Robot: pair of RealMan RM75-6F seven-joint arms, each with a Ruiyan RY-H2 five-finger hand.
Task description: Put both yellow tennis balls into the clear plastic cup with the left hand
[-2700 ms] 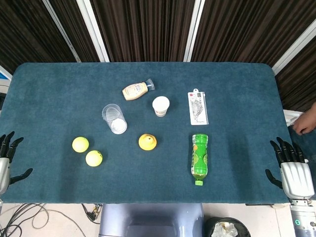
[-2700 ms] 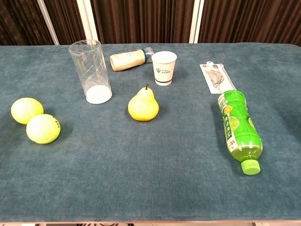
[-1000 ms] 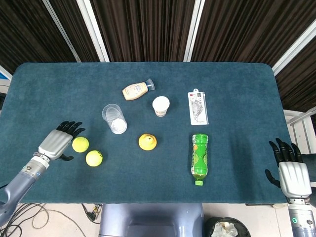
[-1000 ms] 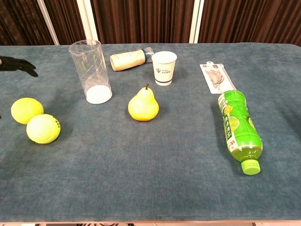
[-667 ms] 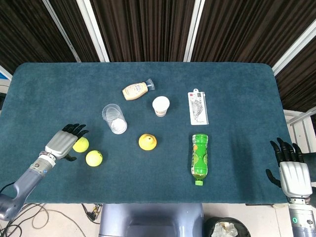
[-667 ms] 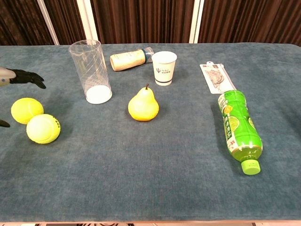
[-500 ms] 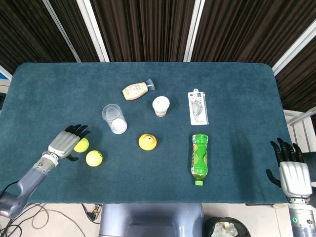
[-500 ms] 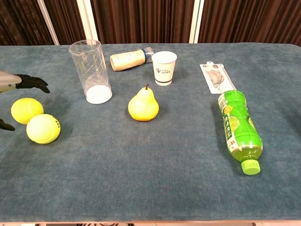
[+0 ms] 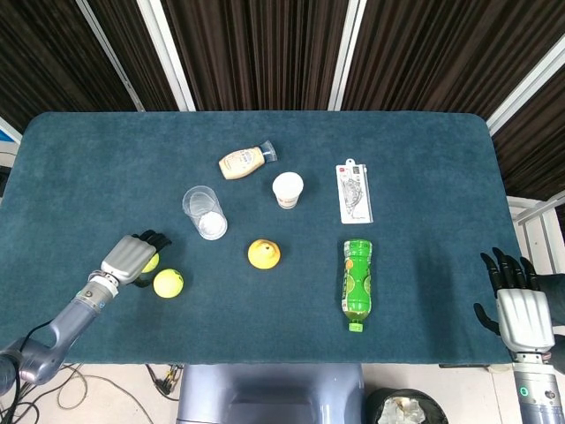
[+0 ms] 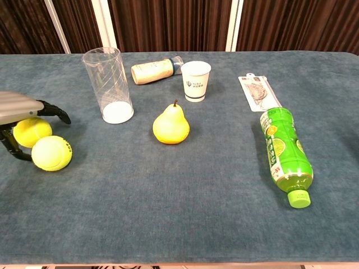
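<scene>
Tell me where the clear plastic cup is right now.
The clear plastic cup stands upright left of centre in the head view, up and right of the left hand over one tennis ball, with the pear to its right.

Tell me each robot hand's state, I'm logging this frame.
Left robot hand: open over one ball, not gripping it yet.
Right robot hand: open, empty.
</scene>
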